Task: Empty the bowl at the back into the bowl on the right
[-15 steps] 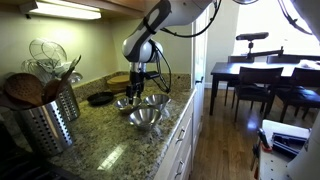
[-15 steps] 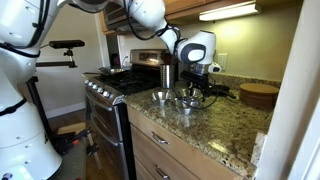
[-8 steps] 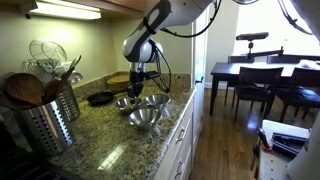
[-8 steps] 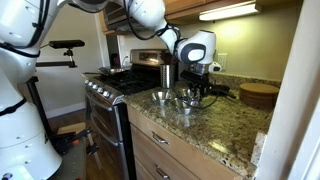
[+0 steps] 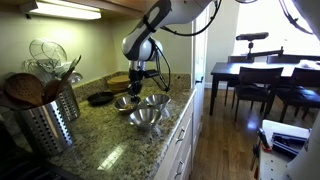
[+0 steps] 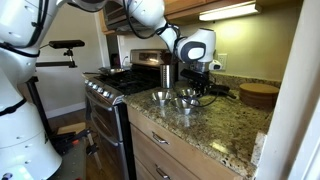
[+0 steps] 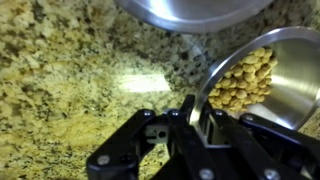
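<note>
The gripper [image 7: 197, 113] is nearly closed, its two fingers [image 7: 184, 112] pinching the rim of the back bowl [image 7: 262, 70]; one finger sits outside the rim, the other inside. The bowl stands upright on the granite counter [image 7: 70, 80]; it holds a heap of small tan pieces [image 7: 245, 80], too many and too blurred to count. A second steel wall fills the top edge of the wrist view, apart from the held bowl; I cannot tell which of the other bowls it is.

In an exterior view three steel bowls sit in a close cluster on the counter: the back bowl on the wall side under the gripper; a twin bowl [image 5: 156, 101] just beside it, toward the counter's edge; a wide bowl [image 5: 146, 119] nearer the camera. One black pan [image 5: 100, 98] lies by the wall near the cluster; one wooden board [image 5: 118, 78] lies beyond it. Two perforated steel holders stand well apart from the cluster in the foreground, crammed with utensils I cannot count.

One arm [image 6: 195, 48] reaches down to the cluster; one stove [image 6: 110, 85] adjoins the counter.
</note>
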